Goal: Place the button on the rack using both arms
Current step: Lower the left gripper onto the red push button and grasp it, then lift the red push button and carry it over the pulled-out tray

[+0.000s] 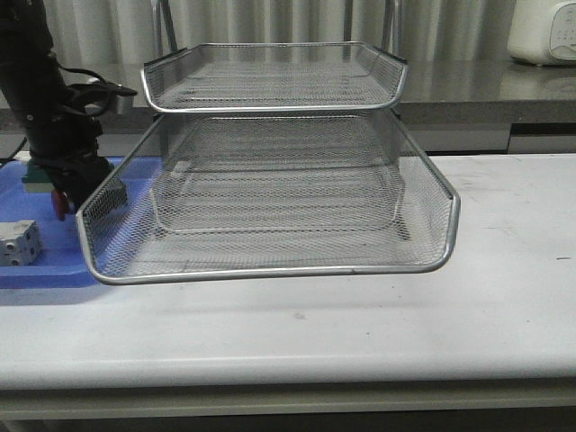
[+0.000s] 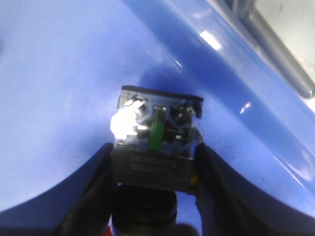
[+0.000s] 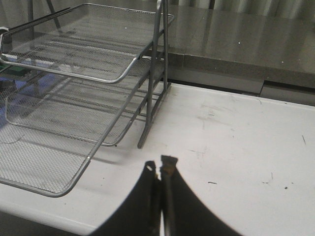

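Note:
My left gripper is shut on the button, pinching its black body on both sides, with the clear contact block and its green strip sticking out past the fingertips. In the front view the left arm hangs over the blue tray at the far left, and the button's red head peeks out below it. The silver wire-mesh rack stands mid-table, to the right of that arm. My right gripper is shut and empty above the white table, right of the rack; the front view does not show it.
A white cube lies on the blue tray near its front edge, and a green-and-white block sits behind the left gripper. The rack's lowest tier is pulled forward. A white appliance stands on the grey counter at the back right.

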Controlling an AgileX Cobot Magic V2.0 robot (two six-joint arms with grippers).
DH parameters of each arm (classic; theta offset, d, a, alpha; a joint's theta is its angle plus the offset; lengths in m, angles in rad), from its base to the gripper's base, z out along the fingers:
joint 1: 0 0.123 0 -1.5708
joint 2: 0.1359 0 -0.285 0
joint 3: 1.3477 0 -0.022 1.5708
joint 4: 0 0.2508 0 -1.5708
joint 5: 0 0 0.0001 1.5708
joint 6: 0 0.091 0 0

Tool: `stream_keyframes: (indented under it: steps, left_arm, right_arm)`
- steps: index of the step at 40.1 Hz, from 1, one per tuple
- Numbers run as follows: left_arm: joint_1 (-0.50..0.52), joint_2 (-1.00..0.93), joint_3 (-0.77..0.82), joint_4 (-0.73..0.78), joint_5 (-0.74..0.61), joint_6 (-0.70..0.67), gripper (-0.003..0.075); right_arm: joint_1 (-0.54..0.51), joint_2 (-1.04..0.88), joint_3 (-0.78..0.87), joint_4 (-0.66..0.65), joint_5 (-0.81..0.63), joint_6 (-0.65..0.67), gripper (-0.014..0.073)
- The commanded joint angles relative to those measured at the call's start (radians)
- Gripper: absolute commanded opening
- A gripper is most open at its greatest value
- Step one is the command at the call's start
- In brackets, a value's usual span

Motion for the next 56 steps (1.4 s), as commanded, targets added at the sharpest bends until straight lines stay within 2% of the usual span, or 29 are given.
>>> stream_keyframes:
  steps: [1, 16, 27, 32, 41, 56]
  left_arm:
    - [0.033, -0.094, -0.069, -0.021, 0.038, -0.027, 0.0293]
    - [0.170, -0.212, -0.084, -0.096, 0.192, -0.033, 0.0293]
    - [0.186, -0.357, -0.084, -0.098, 0.283, -0.050, 0.0293]
    - [0.174, -0.445, -0.084, -0.112, 0.285, -0.060, 0.0293]
    - [0.076, -0.580, -0.084, -0.114, 0.285, -0.082, 0.0293]
    - [-0.251, -0.638, -0.057, -0.114, 0.285, -0.109, 0.0293]
  right_arm:
    - [-0.002, 0.010, -0.024, 0.000, -0.082, -0.002, -0.0060]
    - [-0.002, 0.010, -0.024, 0.000, -0.082, -0.002, -0.0060]
    - [-0.002, 0.010, -0.024, 0.000, -0.082, -0.002, -0.0060]
    - [-0.002, 0.010, -0.024, 0.000, -0.082, -0.002, -0.0060]
    - [-0.002, 0.010, -0.024, 0.000, -0.082, -0.002, -0.0060]
    - [-0.002, 0.010, -0.024, 0.000, -0.082, -0.002, -0.0060]
